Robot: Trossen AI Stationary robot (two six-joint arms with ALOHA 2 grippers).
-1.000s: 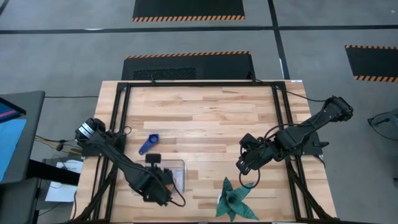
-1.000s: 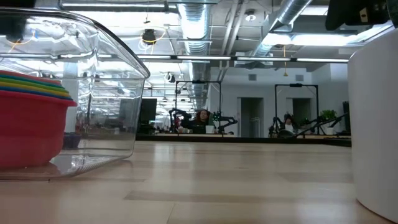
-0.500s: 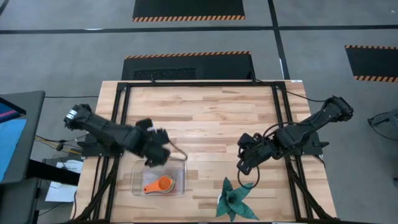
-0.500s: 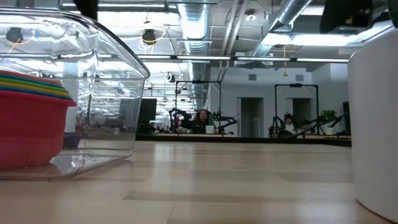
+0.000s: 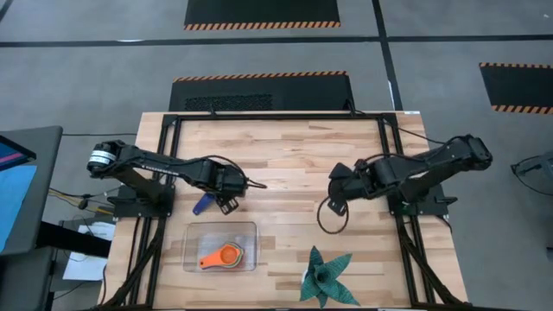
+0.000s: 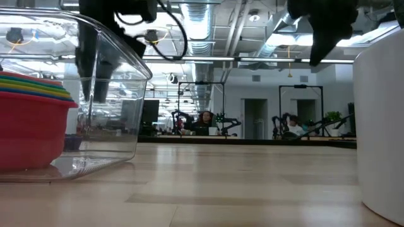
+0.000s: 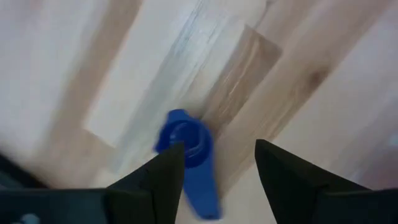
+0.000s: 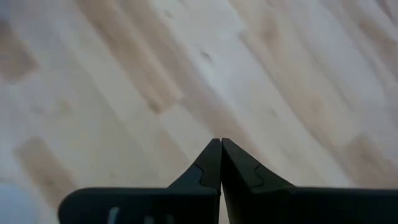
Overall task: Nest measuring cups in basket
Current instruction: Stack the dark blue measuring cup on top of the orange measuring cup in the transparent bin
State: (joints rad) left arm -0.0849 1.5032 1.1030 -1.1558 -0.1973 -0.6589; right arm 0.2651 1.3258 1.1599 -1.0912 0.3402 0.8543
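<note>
Dark blue plastic, small and thin-walled: the last loose measuring cup [image 7: 186, 155] lies flat on the wooden counter [image 5: 294, 155], directly under the left tool [image 7: 214, 165], whose fingers stand spread apart with nothing between them. In the left wrist view the round bowl sits just ahead of one finger and the flat handle runs in under the tool, so the cup lies partly within the gap and partly under that finger.

It should weigh almost nothing and be stiff enough to take a firm pinch without deforming, but smooth moulded plastic on smooth wood is likely to skate sideways if one finger touches first. The flat handle looks like the surest place to hold, pinched across its narrow width near the bowl; the bowl's rim is the alternative, with one finger inside and one outside. A grip far out on the handle would probably let the bowl swing.

The other measuring cups [image 5: 223, 257] are already nested, orange showing on top, inside the clear basket [image 5: 192, 231], which sits on the near side of the left tool, close by. Seen from counter level, the stack has red at the bottom.

The right tool [image 8: 219, 163] hangs clenched and empty over bare wood, well across the counter from the left one.
</note>
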